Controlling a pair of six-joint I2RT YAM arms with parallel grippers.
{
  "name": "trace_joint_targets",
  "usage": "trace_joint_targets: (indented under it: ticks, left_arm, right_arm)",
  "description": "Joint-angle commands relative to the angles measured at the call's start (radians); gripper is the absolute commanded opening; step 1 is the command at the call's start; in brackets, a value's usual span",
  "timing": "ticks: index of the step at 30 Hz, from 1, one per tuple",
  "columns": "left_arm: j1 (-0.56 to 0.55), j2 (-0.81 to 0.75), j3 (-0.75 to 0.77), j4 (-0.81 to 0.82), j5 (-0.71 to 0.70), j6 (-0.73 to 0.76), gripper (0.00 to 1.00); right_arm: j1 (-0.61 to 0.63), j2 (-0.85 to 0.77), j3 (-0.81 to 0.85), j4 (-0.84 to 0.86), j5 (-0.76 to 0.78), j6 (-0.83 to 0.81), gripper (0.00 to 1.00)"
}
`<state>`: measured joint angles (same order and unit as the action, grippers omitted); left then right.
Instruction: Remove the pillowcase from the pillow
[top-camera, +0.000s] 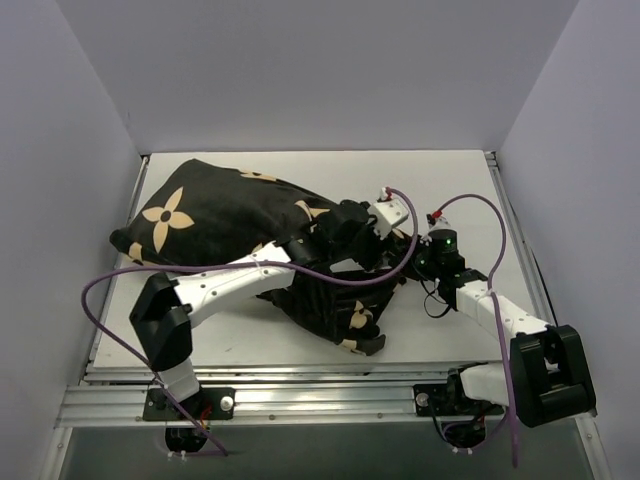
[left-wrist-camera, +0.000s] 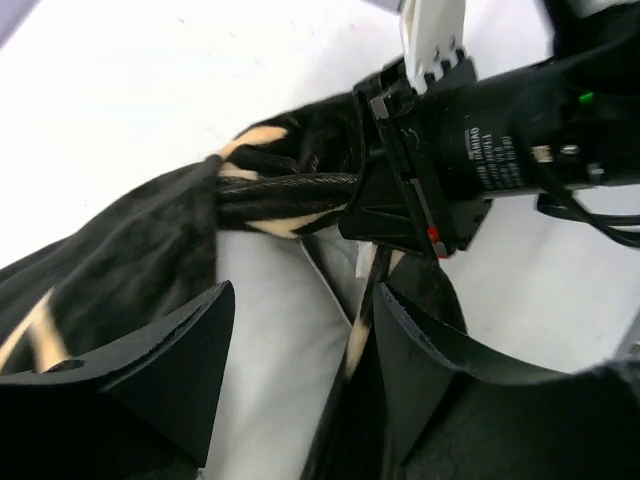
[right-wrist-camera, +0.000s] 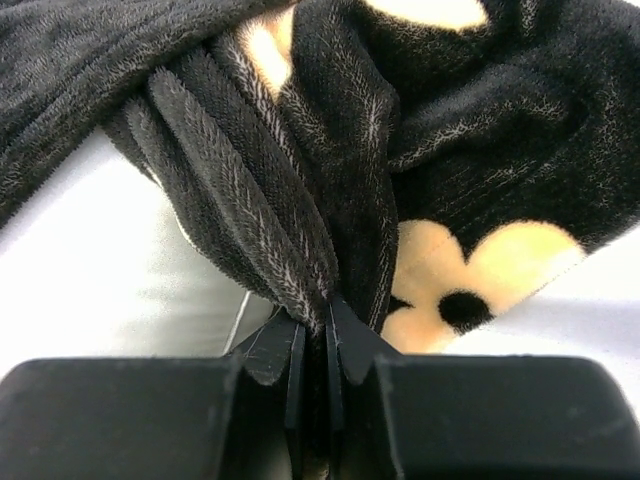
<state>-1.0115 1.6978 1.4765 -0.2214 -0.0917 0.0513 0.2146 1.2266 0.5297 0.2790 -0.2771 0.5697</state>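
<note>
The black pillowcase (top-camera: 215, 215) with tan flower motifs lies across the table from the back left to the centre. The white pillow (left-wrist-camera: 270, 330) shows at its open end in the left wrist view; from above only a small patch of it shows. My left gripper (left-wrist-camera: 300, 340) is open, its fingers either side of the bare pillow and the pillowcase's edge (left-wrist-camera: 365, 320). From above it sits at the case's opening (top-camera: 352, 232). My right gripper (right-wrist-camera: 315, 325) (top-camera: 405, 262) is shut on a bunched fold of the pillowcase (right-wrist-camera: 300, 180), just right of the left gripper.
The white table (top-camera: 450, 180) is boxed in by grey walls at the back and both sides. A metal rail (top-camera: 330, 400) runs along the near edge. Purple cables (top-camera: 470, 200) loop above both wrists.
</note>
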Motion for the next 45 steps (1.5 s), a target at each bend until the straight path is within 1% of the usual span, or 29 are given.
trace_joint_targets:
  ticks: [1, 2, 5, 9, 11, 12, 18, 19, 25, 28, 30, 31, 32, 33, 34, 35, 36, 37, 41, 42, 45]
  left_arm:
    - [0.008, 0.108, 0.105, -0.076, 0.046, 0.076, 0.63]
    - [0.011, 0.132, 0.135, -0.085, 0.044, 0.084, 0.61]
    - [0.028, 0.206, 0.194, -0.125, 0.035, 0.111, 0.61]
    - [0.054, 0.299, 0.26, -0.197, -0.005, 0.143, 0.64]
    - [0.068, 0.319, 0.275, -0.214, -0.039, 0.157, 0.65]
    - [0.071, 0.333, 0.278, -0.22, -0.052, 0.163, 0.7]
    - [0.102, 0.367, 0.274, -0.233, -0.118, 0.18, 0.84]
    - [0.103, 0.37, 0.269, -0.233, -0.126, 0.185, 0.88]
    - [0.119, 0.41, 0.252, -0.236, -0.187, 0.167, 0.94]
    - [0.131, 0.424, 0.22, -0.219, -0.219, 0.138, 0.94]
    - [0.139, 0.431, 0.196, -0.211, -0.223, 0.124, 0.87]
    - [0.143, 0.431, 0.185, -0.207, -0.221, 0.108, 0.8]
    - [0.146, 0.431, 0.173, -0.197, -0.22, 0.102, 0.7]
    - [0.148, 0.43, 0.151, -0.187, -0.217, 0.094, 0.46]
    - [0.149, 0.425, 0.142, -0.182, -0.214, 0.078, 0.34]
    - [0.149, 0.419, 0.131, -0.167, -0.214, 0.071, 0.24]
    - [0.149, 0.395, 0.107, -0.159, -0.209, 0.067, 0.06]
    - [0.149, 0.375, 0.091, -0.151, -0.198, 0.053, 0.03]
    - [0.145, 0.229, -0.011, -0.069, -0.136, 0.012, 0.02]
    - [0.143, 0.17, -0.03, -0.062, -0.125, 0.006, 0.02]
    - [0.126, 0.071, -0.076, -0.068, -0.103, -0.004, 0.02]
  right_arm:
    - [-0.018, -0.018, 0.03, -0.02, 0.042, -0.039, 0.0]
    - [-0.018, -0.016, 0.03, -0.021, 0.045, -0.04, 0.0]
    - [-0.018, -0.004, 0.026, -0.012, 0.046, -0.047, 0.0]
    - [-0.021, 0.016, 0.016, 0.011, 0.035, -0.044, 0.0]
    - [-0.02, 0.02, 0.012, 0.017, 0.033, -0.042, 0.0]
    - [-0.021, 0.022, 0.009, 0.02, 0.033, -0.044, 0.0]
    - [-0.021, 0.027, 0.001, 0.028, 0.035, -0.047, 0.0]
    - [-0.021, 0.027, 0.0, 0.029, 0.036, -0.047, 0.0]
    - [-0.021, 0.034, 0.0, 0.032, 0.039, -0.047, 0.0]
    - [-0.021, 0.037, 0.001, 0.037, 0.038, -0.047, 0.0]
    - [-0.021, 0.042, 0.0, 0.042, 0.035, -0.045, 0.0]
    - [-0.021, 0.045, 0.001, 0.043, 0.033, -0.045, 0.0]
    - [-0.021, 0.047, 0.003, 0.048, 0.032, -0.045, 0.0]
    - [-0.02, 0.051, 0.004, 0.049, 0.03, -0.044, 0.0]
    - [-0.02, 0.053, 0.004, 0.052, 0.026, -0.044, 0.0]
    - [-0.021, 0.056, 0.004, 0.057, 0.026, -0.042, 0.0]
    - [-0.021, 0.057, 0.007, 0.06, 0.024, -0.042, 0.0]
    - [-0.021, 0.056, 0.007, 0.058, 0.024, -0.042, 0.0]
    - [-0.02, 0.053, 0.024, 0.06, 0.018, -0.044, 0.0]
    - [-0.02, 0.05, 0.033, 0.06, 0.018, -0.045, 0.0]
    - [-0.021, 0.054, 0.076, 0.055, 0.027, -0.047, 0.0]
